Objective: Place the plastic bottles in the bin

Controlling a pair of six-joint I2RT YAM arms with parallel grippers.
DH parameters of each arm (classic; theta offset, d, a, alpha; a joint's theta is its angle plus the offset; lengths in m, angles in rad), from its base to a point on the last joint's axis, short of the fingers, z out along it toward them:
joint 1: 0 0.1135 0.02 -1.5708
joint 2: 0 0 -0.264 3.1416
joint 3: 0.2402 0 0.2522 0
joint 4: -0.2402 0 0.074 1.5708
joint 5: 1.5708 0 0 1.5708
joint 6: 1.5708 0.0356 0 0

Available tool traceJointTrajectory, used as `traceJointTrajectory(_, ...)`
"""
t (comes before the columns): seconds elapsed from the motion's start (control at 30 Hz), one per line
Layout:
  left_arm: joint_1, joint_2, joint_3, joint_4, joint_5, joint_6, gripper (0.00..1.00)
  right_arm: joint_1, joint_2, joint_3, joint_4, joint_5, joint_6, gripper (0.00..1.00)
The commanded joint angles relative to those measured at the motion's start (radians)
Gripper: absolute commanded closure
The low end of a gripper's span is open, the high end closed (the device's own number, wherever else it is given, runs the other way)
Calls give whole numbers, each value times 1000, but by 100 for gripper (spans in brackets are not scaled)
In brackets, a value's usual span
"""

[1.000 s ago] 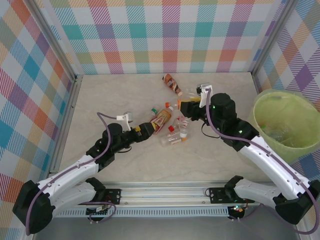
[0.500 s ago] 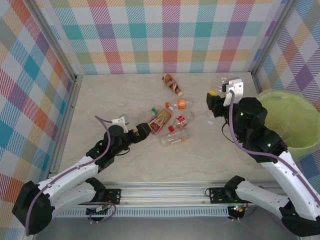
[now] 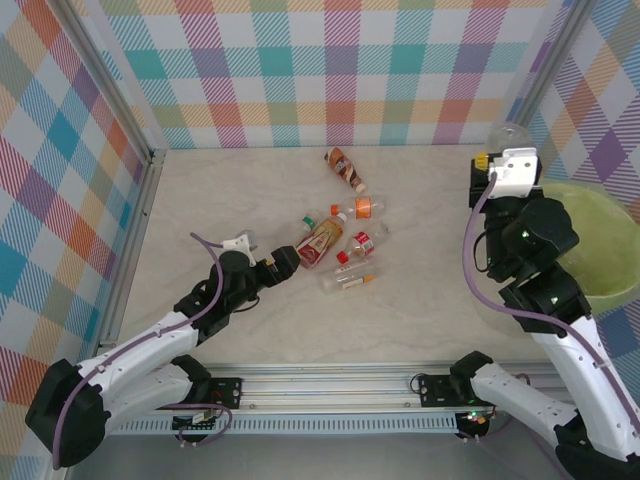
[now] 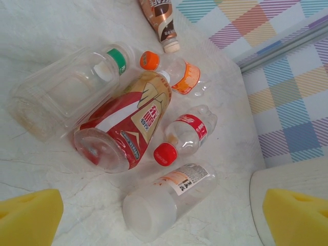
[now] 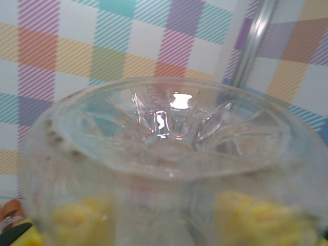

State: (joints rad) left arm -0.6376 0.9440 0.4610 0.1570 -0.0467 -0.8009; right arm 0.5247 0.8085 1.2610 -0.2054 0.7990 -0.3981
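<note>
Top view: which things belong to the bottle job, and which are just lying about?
Job: lying bottles, clear bottle held up, bin.
Not job: checked walls, metal rail, cables.

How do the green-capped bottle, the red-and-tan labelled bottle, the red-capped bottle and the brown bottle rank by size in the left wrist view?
1. red-and-tan labelled bottle and green-capped bottle: too alike to rank.
2. red-capped bottle.
3. brown bottle, though it is farthest away and cropped at the top edge, so this is unsure.
</note>
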Motion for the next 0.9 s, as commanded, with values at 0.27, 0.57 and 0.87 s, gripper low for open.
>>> traceJointTrajectory(0.27,6,5,-8,0,-27,0,0,-265,27,52,-71,148,-15,60)
traceJointTrajectory(0.57,8,4,-4,-11,-26,11,0,-502,111,75,-288,19,180,60)
traceJointTrajectory(0.87,9,9,-1,-17,-35,10,0,-696,171,63,-367,-8,209,56)
